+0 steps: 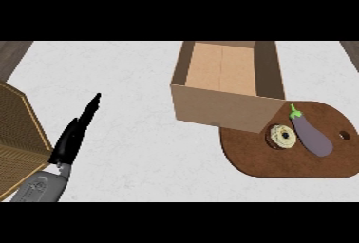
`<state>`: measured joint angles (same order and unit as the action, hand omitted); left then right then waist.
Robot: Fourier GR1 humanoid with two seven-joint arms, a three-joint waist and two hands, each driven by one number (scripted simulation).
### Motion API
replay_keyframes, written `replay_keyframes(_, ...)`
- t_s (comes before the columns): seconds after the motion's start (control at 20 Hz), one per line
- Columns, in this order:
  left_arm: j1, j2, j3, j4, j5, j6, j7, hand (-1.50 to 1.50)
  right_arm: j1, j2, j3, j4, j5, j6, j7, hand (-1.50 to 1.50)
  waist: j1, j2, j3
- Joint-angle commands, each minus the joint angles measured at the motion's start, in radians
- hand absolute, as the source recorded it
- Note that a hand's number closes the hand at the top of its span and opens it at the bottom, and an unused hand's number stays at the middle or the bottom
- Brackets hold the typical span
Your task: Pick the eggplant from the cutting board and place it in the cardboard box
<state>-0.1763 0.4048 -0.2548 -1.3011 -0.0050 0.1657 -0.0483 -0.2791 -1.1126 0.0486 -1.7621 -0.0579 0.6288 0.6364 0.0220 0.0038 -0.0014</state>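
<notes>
1. Spreading across the whole view, the pale counter [133,142] carries everything; a woven basket [17,137] sits at its left edge, well apart from the task's things.
2. The cardboard box [214,111] stands open-topped toward the right, nothing visible inside, its near wall just touching or overlapping the cutting board's far edge. That closeness suggests a short carry from board to box.
3. The cutting board [280,161], dark brown and rounded, lies at the lower right, just in front of the box.
4. The left hand [73,135] shows at the lower left beside the basket, fingers straight and together, pointing up the counter and holding nothing. It looks to be resting, far from the board.
5. The eggplant [312,135] lies on the board, stem toward the box, not yet picked up. It is on the robot's right side, so the right hand seems the natural one to take it; that hand is not visible.
6. A small round pastry-like item [282,136] rests just beside the eggplant, near enough to get nudged in a grasp.
</notes>
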Motion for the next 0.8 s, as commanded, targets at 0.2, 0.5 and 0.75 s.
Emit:
replay_keyframes(0.2,0.05,-0.004,0.037,-0.03,-0.021,-0.033,0.006,0.0,-0.106,0.189,0.126,0.065,0.097,0.058,0.159,-1.5,-0.008,-0.003,0.001)
replay_keyframes(0.5,0.017,-0.043,0.079,0.012,-0.047,-0.062,0.01,0.0,-0.145,0.241,0.046,0.147,0.1,0.162,0.131,-1.5,-0.017,-0.003,0.001)
replay_keyframes(0.75,-0.019,-0.056,0.103,0.035,-0.076,-0.064,-0.002,0.0,-0.052,0.299,0.094,0.167,0.362,0.04,-0.078,-1.5,-0.02,-0.002,0.002)
